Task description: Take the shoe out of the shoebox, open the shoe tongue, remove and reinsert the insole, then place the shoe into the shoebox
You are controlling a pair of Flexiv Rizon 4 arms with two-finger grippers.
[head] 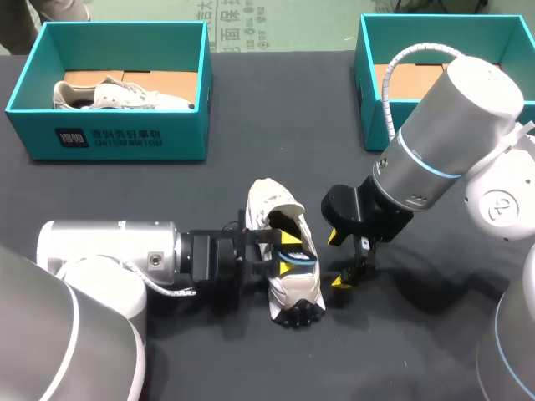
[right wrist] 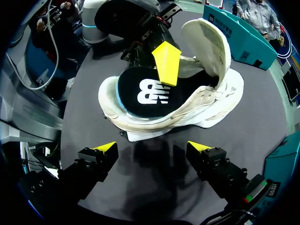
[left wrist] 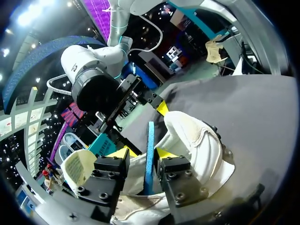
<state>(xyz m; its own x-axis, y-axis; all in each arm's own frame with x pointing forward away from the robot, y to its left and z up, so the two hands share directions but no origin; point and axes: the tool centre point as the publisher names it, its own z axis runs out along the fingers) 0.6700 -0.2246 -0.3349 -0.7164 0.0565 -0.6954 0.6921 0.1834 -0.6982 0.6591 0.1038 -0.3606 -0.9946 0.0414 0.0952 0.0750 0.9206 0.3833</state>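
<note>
A white shoe lies on the dark table, its tongue folded up and back. The black insole with a blue edge lies in the shoe's opening. My left gripper reaches in from the shoe's left side. The insole's blue edge stands between its fingers, with a gap to one finger, so the gripper is open. My right gripper hangs wide open just to the right of the shoe; in its own view it holds nothing and the shoe lies ahead of it.
A teal shoebox at the back left holds another white shoe. A second teal shoebox stands at the back right, partly behind my right arm.
</note>
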